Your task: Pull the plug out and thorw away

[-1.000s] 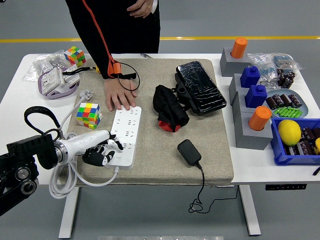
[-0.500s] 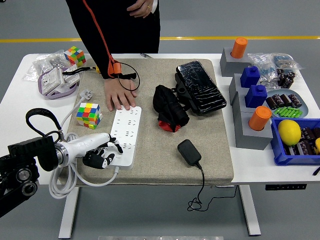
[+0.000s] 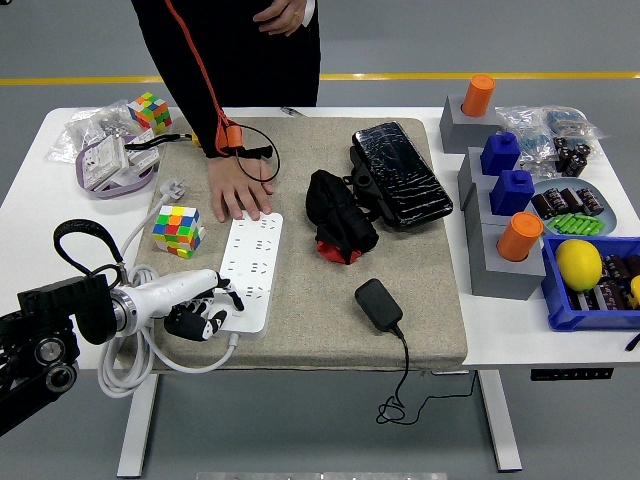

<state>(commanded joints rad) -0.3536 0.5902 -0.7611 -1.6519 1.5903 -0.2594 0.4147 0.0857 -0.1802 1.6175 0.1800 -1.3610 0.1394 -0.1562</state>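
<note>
A white power strip (image 3: 250, 270) lies on the beige mat (image 3: 310, 330). A person's hand (image 3: 238, 190) presses flat on its far end. No plug shows in its sockets. My left hand (image 3: 205, 312) rests at the strip's near left corner. Its fingers (image 3: 224, 298) are loosely bent and hold nothing. A black adapter plug (image 3: 378, 303) lies loose on the mat to the right of the strip, and its thin cable (image 3: 400, 390) hangs over the mat's front edge. The strip's thick white cord (image 3: 135, 350) loops under my left wrist.
A Rubik's cube (image 3: 177, 230) stands left of the strip, and another (image 3: 149, 110) at the back left. A black bundle (image 3: 338, 215) and a black case (image 3: 400, 175) lie mid-mat. Grey blocks, a blue bin (image 3: 590, 285) and a plate (image 3: 570, 205) stand at the right.
My left hand has barely moved, its fingers still on the strip's near end. The person's hand and the adapter have not moved.
</note>
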